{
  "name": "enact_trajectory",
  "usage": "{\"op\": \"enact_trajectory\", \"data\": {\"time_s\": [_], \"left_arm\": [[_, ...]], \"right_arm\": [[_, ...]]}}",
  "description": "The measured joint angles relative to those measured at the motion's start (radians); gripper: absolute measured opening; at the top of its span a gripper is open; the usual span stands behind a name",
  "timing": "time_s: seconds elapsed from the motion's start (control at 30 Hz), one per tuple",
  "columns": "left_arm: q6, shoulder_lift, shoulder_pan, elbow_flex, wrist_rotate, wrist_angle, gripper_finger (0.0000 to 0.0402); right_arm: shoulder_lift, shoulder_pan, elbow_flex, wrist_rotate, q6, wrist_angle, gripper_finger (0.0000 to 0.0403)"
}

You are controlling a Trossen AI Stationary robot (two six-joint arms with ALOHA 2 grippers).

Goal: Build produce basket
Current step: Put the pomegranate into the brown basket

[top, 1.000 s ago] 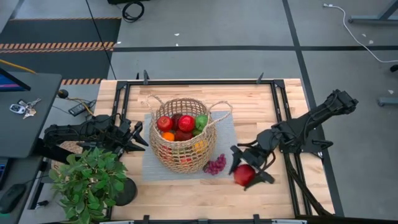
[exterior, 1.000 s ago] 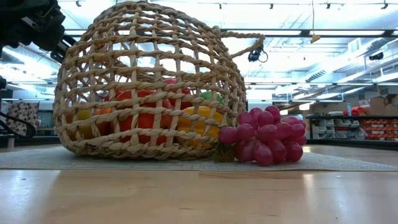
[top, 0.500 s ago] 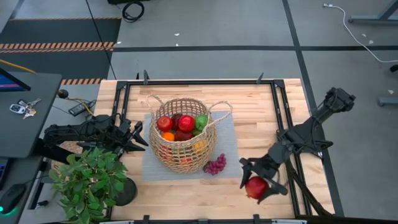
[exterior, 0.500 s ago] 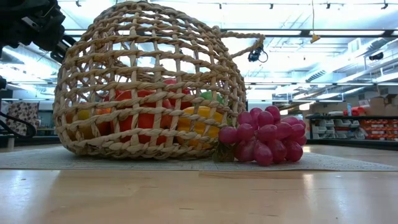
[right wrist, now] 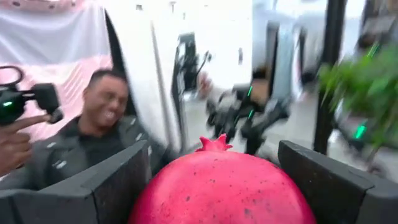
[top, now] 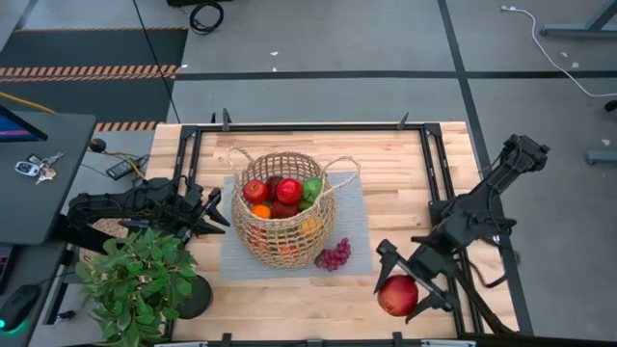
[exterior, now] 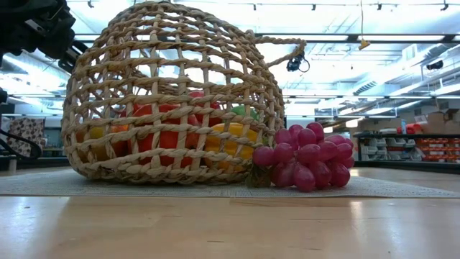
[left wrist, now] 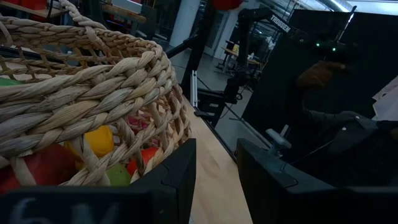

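Little legible text anywhere. Left wrist view: pale, blurred characters on dark housing of left tool (left wrist: 214, 180), near basket (left wrist: 93, 93); look like "6" and a "V"-like mark, reading uncertain. High view: black-and-orange hazard stripe tape (top: 92, 70) on floor beyond worktop (top: 386, 173), pattern only, no wording. Low view: shelves in room behind basket carry boxes, labels too small to read. Right wrist view: no text readable.
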Motion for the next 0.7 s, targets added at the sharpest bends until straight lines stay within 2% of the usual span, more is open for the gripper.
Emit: {"op": "enact_trajectory", "data": {"time_s": [0.17,0.3,0.4,0.7], "left_arm": [[0.0,0.0,0.0,0.0,0.0,0.0,0.0121],[0.0,0.0,0.0,0.0,0.0,0.0,0.0121],[0.0,0.0,0.0,0.0,0.0,0.0,0.0121],[0.0,0.0,0.0,0.0,0.0,0.0,0.0121]], "right_arm": [[0.02,0.021,0.0,0.11,-0.141,0.096,0.0359],[0.026,0.017,0.0,0.315,-0.132,0.049,0.0359],[0.026,0.003,0.027,0.448,-0.133,-0.05,0.0359],[0.097,-0.05,0.22,0.606,-0.23,-0.192,0.0359]]}}
